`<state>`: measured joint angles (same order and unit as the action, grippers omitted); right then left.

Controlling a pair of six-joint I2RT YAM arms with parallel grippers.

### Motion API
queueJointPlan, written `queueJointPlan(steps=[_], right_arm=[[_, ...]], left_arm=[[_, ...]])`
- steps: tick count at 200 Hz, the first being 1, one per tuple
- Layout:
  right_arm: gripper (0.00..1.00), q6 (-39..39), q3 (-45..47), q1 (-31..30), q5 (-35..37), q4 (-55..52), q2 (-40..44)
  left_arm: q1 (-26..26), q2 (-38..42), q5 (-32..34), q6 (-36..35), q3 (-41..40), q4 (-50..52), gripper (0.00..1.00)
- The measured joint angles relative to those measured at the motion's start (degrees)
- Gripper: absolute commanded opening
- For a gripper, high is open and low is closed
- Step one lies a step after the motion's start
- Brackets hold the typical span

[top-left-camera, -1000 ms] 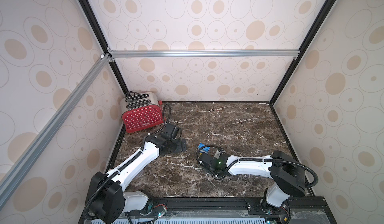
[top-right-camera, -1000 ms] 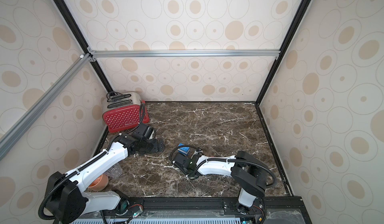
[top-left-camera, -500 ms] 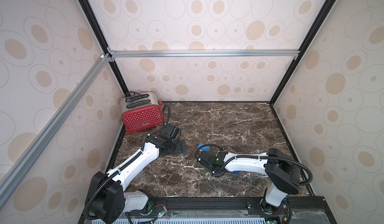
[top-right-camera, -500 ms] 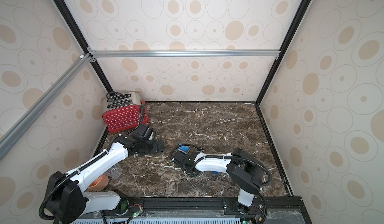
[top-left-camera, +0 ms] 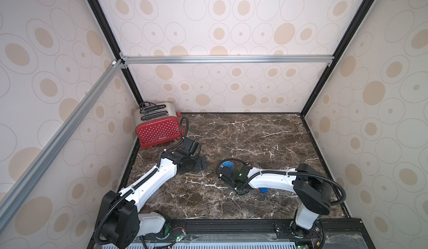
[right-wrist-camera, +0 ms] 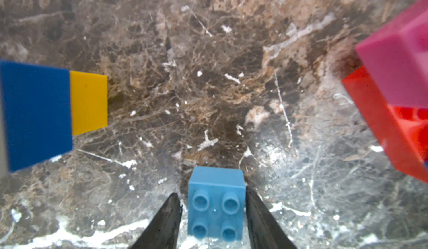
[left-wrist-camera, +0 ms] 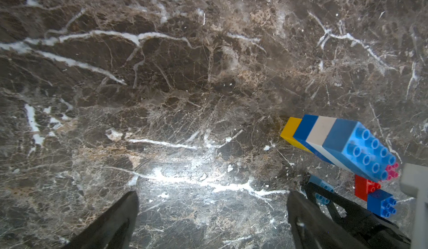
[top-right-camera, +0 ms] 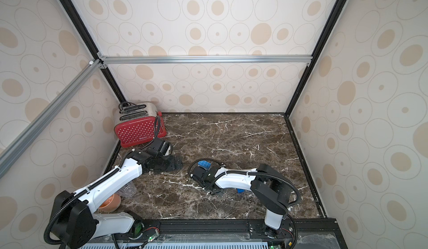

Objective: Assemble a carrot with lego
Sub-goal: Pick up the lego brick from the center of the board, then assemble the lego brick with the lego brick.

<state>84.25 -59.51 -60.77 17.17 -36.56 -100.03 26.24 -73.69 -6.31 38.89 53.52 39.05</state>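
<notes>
The carrot body (left-wrist-camera: 335, 141), a yellow, blue, white and blue stack, stands upright on the marble; both top views show its blue end (top-left-camera: 228, 164) (top-right-camera: 204, 164). A red bar with pink and blue small bricks (left-wrist-camera: 364, 186) lies beside it, near in the right wrist view (right-wrist-camera: 382, 125). My right gripper (right-wrist-camera: 212, 191) reaches down between them, closing on a light blue 2x2 lego brick (right-wrist-camera: 216, 208) with its studs towards the camera. My left gripper (left-wrist-camera: 212, 194) is open and empty over bare marble, left of the pieces (top-left-camera: 195, 163).
A red toaster (top-left-camera: 159, 132) stands in the back left corner, its cable lying on top of it. An orange bowl (top-right-camera: 111, 202) and a clear cup (top-right-camera: 127, 190) sit under the left arm. Patterned walls close three sides.
The right jaws have narrowed onto the light blue brick, and the right arm's elbow has shifted a little to the left. The left arm has hardly moved.
</notes>
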Motion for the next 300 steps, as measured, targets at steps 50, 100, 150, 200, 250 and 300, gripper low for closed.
queueJointPlan(steps=[50,100,150,200,250,300], right_arm=[[0.34,-0.26,0.00,0.09,0.20,-0.44,-0.11],[0.25,-0.33,-0.04,0.09,0.26,-1.64,0.07],[0.24,-0.83,-4.33,-0.20,1.11,-9.53,4.13],[0.24,-2.67,-18.51,-1.03,4.83,-18.51,5.11],[0.22,-5.55,-33.51,0.20,6.97,-22.60,-2.99],[0.20,-6.78,-41.79,3.65,5.75,-25.70,-11.61]], left_arm=[[-0.50,0.00,-0.24,-0.22,-0.55,-0.52,0.99],[-0.63,0.00,-0.31,-0.35,-0.57,-0.70,0.99],[-0.72,0.00,-1.07,-0.42,-1.20,-1.33,0.99],[-1.27,-0.15,-1.79,-1.07,-1.27,-1.92,0.99],[-3.85,-0.44,-3.56,-2.58,-1.88,-2.19,0.99],[-5.05,-0.85,-5.33,-4.00,-2.84,-2.23,0.99]])
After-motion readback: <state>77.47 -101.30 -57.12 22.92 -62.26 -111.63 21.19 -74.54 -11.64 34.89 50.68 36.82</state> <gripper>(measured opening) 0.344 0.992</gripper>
